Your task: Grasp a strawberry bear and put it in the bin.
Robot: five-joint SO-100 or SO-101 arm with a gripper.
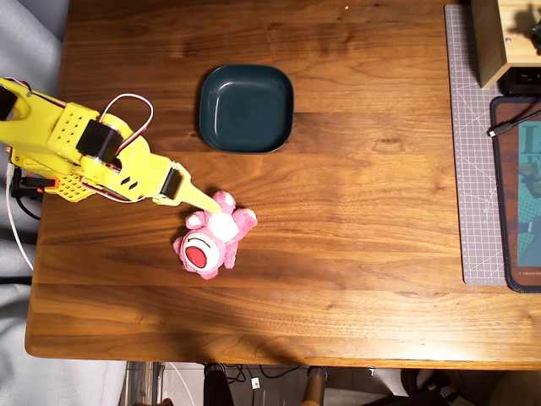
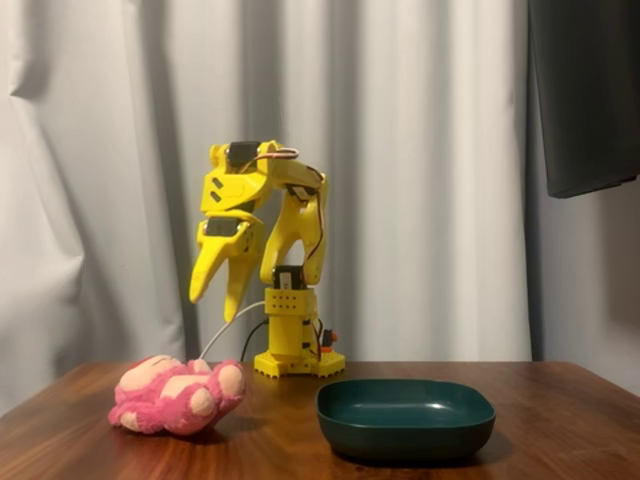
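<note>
The strawberry bear (image 1: 211,241) lies on its back on the wooden table, red-and-white muzzle facing up; in the fixed view it lies at the left (image 2: 180,395). The dark teal bin (image 1: 246,108) stands empty beyond it, and is at the right in the fixed view (image 2: 405,415). My yellow gripper (image 1: 211,201) reaches in from the left, with its tip over the bear's feet end in the overhead view. The fixed view shows the gripper (image 2: 212,308) hanging well above the table, fingers pointing down, slightly apart and holding nothing.
A grey cutting mat (image 1: 473,144), a wooden box (image 1: 494,42), a dark mat (image 1: 520,194) and a cable (image 1: 507,123) lie along the table's right edge. The arm's base (image 2: 298,360) stands at the table's far side before a white curtain.
</note>
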